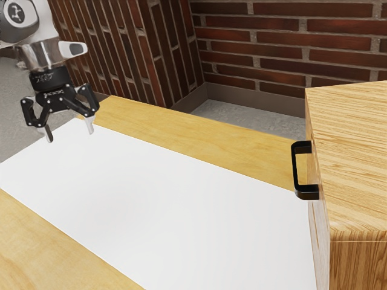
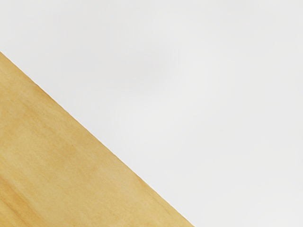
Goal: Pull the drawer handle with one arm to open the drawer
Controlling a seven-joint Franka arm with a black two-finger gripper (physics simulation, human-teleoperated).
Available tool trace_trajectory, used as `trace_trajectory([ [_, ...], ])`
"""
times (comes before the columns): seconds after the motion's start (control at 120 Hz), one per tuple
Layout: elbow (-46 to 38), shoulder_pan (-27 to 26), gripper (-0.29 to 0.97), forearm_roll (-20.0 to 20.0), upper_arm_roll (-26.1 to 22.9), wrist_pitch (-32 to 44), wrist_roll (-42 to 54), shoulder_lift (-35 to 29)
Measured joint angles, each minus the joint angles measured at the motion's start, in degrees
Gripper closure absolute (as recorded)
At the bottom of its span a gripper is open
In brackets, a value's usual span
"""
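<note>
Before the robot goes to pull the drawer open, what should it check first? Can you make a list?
1. Hand open and holding nothing: ok.
2. Black handle in plain sight on the wooden drawer unit: ok.
3. Hand close to the handle: not ok. It hangs over the white sheet at the exterior view's left, and the handle is at the far right.
4. Fingers lined up around the handle: not ok.
5. Drawer unit fully shut: cannot tell.
</note>
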Motion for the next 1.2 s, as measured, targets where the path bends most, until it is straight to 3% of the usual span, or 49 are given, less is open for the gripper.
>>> trace_trajectory([
  [0.192,-0.09,0.10,0.00,-0.50,0.03,7.82,-6.27,0.01],
  [0.408,4.50,0.00,0.00,-1.49,0.41,9.97,-11.95,-2.45],
  [0.467,6.82,-0.30,0.00,-1.98,-1.41,9.60,-13.32,-5.00],
  [0.542,6.98,-0.83,0.00,-2.15,-7.28,10.51,-15.12,-9.08],
  [0.592,2.69,-6.39,0.00,0.22,-8.82,13.13,-16.57,-14.01],
  [0.675,-12.50,-23.40,0.00,5.11,-8.32,20.66,-19.17,-26.46],
  [0.758,-24.95,-41.33,0.00,11.87,-0.58,28.53,-21.84,-39.04],
  [0.833,-28.12,-59.39,0.00,21.31,7.88,31.85,-25.06,-47.13],
  [0.892,-28.88,-68.23,0.00,25.77,12.67,33.90,-27.50,-49.33],
  [1.008,-29.56,-75.93,0.00,30.24,16.20,38.49,-31.87,-48.95],
  [1.108,-29.66,-77.99,0.00,31.62,17.88,42.97,-36.10,-45.87],
  [1.2,-29.57,-80.51,0.00,31.67,22.48,46.93,-40.46,-43.31],
])
